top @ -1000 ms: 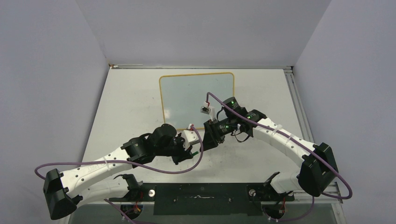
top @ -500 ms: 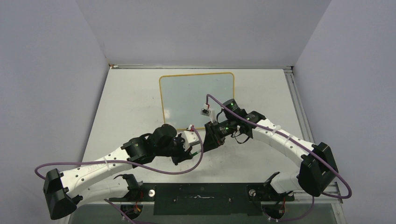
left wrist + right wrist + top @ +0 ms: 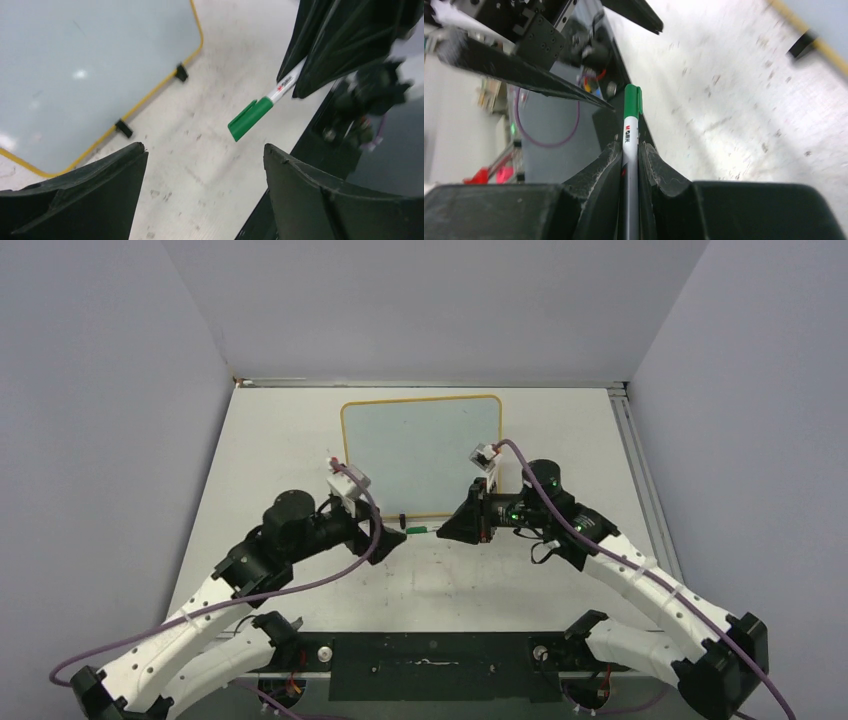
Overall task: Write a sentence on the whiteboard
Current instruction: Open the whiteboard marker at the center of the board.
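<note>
The whiteboard [image 3: 420, 445], white with a thin yellow frame, lies flat at the table's middle back. Its surface looks blank, so the sentence is not in view. My right gripper [image 3: 630, 147] is shut on a marker [image 3: 630, 117] with a white barrel and a green cap, which points left toward the other arm. In the top view the marker [image 3: 420, 530] hangs just in front of the board's near edge, between both grippers. My left gripper [image 3: 204, 147] is open and empty, with the capped end [image 3: 250, 119] a short way beyond its fingertips.
Two black clip feet [image 3: 124, 128] sit on the whiteboard's near frame. A black base plate [image 3: 430, 665] runs along the near edge. A metal rail [image 3: 640, 470] lines the table's right side. Grey walls close in on three sides, and purple cables trail from both wrists.
The left gripper opened and let the marker go, and it rose and moved toward the board. The right gripper closed on the marker. Both wrists turned to face each other near the board's front edge.
</note>
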Controlling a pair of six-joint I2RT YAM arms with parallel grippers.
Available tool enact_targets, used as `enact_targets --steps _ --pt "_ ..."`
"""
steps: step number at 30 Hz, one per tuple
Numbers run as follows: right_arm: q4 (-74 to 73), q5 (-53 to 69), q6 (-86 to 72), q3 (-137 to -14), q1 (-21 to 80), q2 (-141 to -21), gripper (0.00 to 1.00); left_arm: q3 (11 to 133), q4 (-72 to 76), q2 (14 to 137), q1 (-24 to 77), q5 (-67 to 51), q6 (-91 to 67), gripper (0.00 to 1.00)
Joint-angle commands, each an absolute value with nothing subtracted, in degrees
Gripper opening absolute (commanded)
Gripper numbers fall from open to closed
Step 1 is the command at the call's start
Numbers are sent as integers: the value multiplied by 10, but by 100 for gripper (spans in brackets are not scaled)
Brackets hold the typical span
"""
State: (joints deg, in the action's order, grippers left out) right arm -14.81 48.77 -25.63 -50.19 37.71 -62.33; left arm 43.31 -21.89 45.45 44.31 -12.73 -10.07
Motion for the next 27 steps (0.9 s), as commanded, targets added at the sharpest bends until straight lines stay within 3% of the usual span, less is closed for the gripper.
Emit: enact_targets --steps 1,6,12,21,27 --pt "86 392 -361 -430 375 -531 5 406 9 392 403 -148 -288 85" --pt "228 346 -431 -387 386 -494 5 357 162 395 401 -99 -450 85" --pt "282 343 -432 -388 399 -501 5 341 265 443 399 -135 -553 83" --pt "284 352 -422 -384 407 -502 5 303 412 479 400 -136 -644 62" --pt "278 353 -416 -384 409 -503 5 308 421 492 401 -140 -656 49"
